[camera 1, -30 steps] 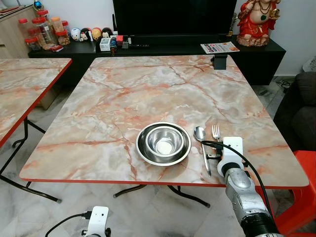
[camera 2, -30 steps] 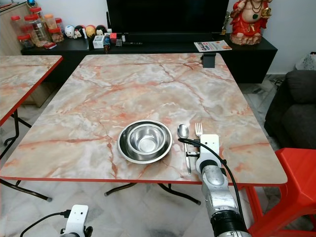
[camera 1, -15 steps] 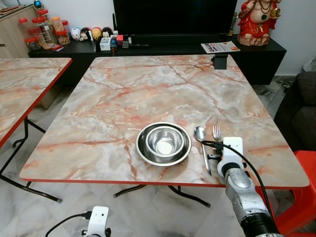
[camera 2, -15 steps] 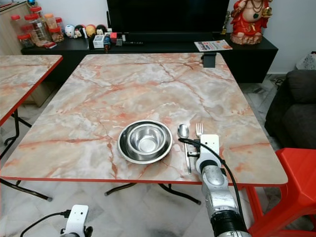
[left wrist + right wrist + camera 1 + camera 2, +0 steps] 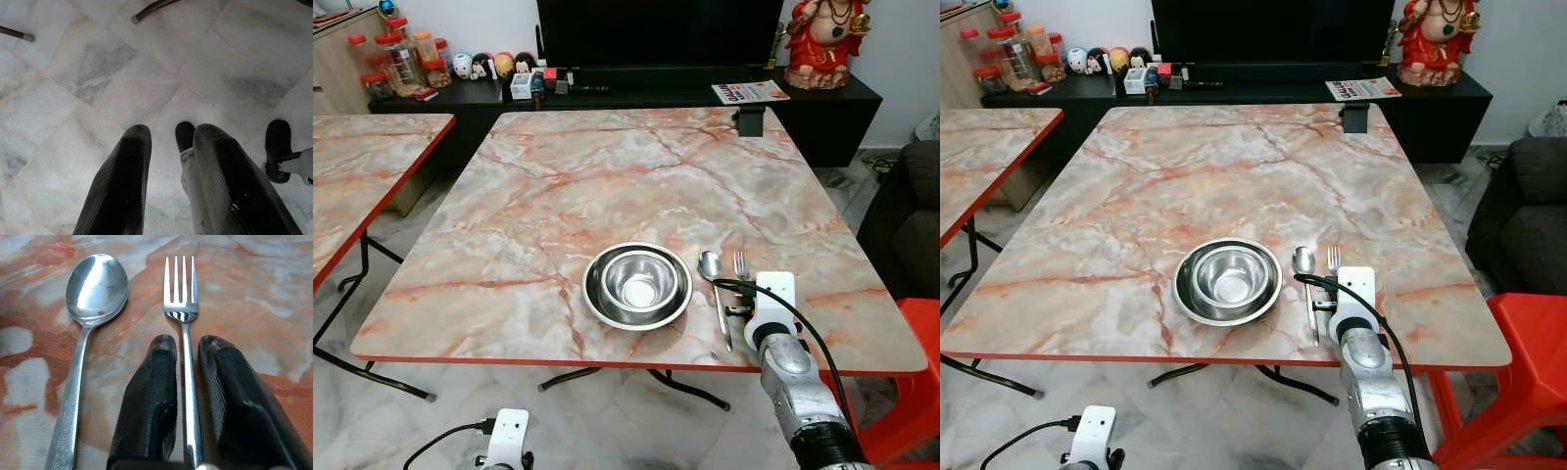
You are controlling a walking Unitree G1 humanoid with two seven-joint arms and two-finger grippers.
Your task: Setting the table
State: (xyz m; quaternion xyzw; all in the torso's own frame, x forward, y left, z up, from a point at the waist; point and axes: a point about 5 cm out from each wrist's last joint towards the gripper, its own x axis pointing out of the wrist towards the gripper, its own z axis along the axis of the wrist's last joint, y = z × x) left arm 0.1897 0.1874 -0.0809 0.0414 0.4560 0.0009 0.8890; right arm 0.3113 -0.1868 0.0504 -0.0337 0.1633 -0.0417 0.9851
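The right arm reaches forward, its white wrist module raised ahead of the silver forearm. The right gripper [image 5: 185, 345] points forward and down; its two black fingers [image 5: 151, 396] stand slightly apart, seemingly not clamped together. The left arm hangs idle at the robot's side, the left gripper [image 5: 168, 134] aimed downward with a narrow gap between its fingers.
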